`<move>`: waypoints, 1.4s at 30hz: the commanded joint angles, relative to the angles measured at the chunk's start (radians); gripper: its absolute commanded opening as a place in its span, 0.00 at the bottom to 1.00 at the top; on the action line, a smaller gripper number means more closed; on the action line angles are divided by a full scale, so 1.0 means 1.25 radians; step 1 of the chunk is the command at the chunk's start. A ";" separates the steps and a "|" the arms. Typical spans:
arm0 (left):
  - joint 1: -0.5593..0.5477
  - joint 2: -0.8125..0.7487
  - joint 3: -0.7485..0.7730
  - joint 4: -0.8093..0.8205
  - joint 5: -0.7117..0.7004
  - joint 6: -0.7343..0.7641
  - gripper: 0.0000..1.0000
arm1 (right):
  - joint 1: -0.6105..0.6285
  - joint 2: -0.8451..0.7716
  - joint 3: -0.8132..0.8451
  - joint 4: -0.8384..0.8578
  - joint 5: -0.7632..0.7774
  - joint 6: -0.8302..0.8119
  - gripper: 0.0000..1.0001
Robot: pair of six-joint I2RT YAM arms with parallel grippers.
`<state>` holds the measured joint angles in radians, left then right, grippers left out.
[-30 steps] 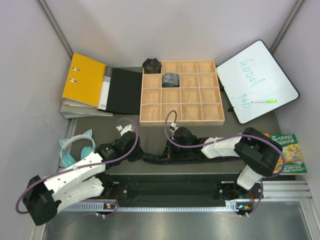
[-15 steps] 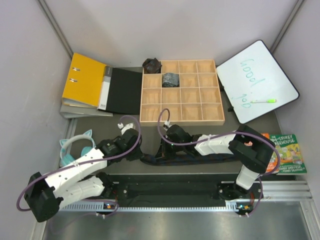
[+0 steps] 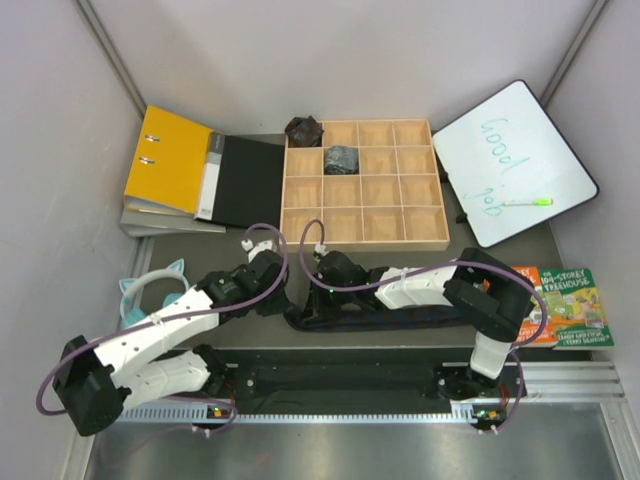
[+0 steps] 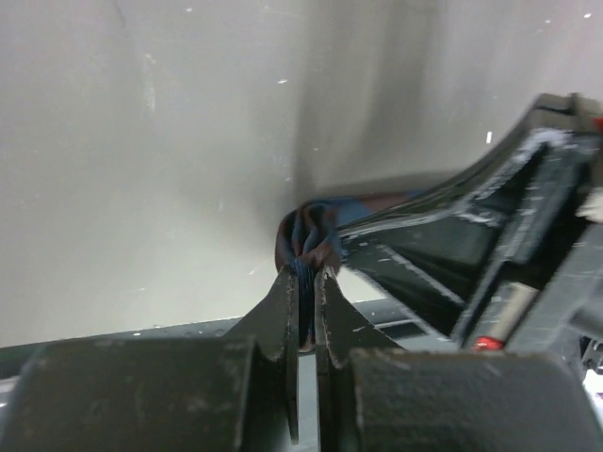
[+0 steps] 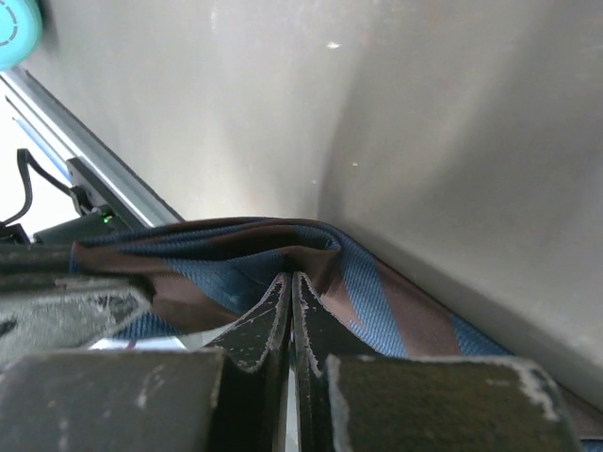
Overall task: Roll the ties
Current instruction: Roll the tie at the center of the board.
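A long dark tie (image 3: 400,318), striped blue and brown, lies flat along the table in front of the arms. My left gripper (image 3: 287,303) is shut on the tie's left end, which bunches between its jaws in the left wrist view (image 4: 307,237). My right gripper (image 3: 313,296) is close beside it, shut on a fold of the same tie (image 5: 377,292). A brownish-black rolled tie (image 3: 303,130) sits at the wooden box's back left corner. A greyish rolled tie (image 3: 341,158) sits in a box compartment.
The wooden grid box (image 3: 363,243) stands behind the grippers. A black folder (image 3: 248,183) and yellow binder (image 3: 165,160) lie at the back left. A whiteboard (image 3: 512,165) is at the back right, a book (image 3: 575,305) at the right and teal headphones (image 3: 150,295) at the left.
My right gripper has slid left along the tie toward the left gripper. The left gripper has risen slightly. The tie's left end has bunched up between them.
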<state>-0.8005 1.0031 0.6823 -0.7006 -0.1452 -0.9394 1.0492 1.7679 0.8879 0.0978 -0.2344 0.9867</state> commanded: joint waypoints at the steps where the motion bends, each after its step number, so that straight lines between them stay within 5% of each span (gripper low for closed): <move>1: -0.012 0.007 0.055 0.022 0.007 0.005 0.00 | 0.016 0.015 0.044 -0.002 0.006 -0.010 0.00; 19: -0.192 0.198 0.136 0.072 -0.081 -0.067 0.00 | 0.016 -0.004 0.036 -0.033 0.026 -0.020 0.00; 32: -0.195 0.285 0.130 0.130 -0.091 -0.066 0.00 | -0.015 -0.101 -0.055 -0.049 0.043 -0.019 0.00; 42: -0.195 0.344 0.144 0.146 -0.096 -0.055 0.00 | -0.032 -0.241 -0.089 -0.212 0.099 -0.054 0.07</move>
<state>-1.0435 1.4059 0.8326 -0.5537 -0.2489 -1.0115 1.0157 1.5597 0.7830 -0.1051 -0.1509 0.9604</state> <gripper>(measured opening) 0.053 0.063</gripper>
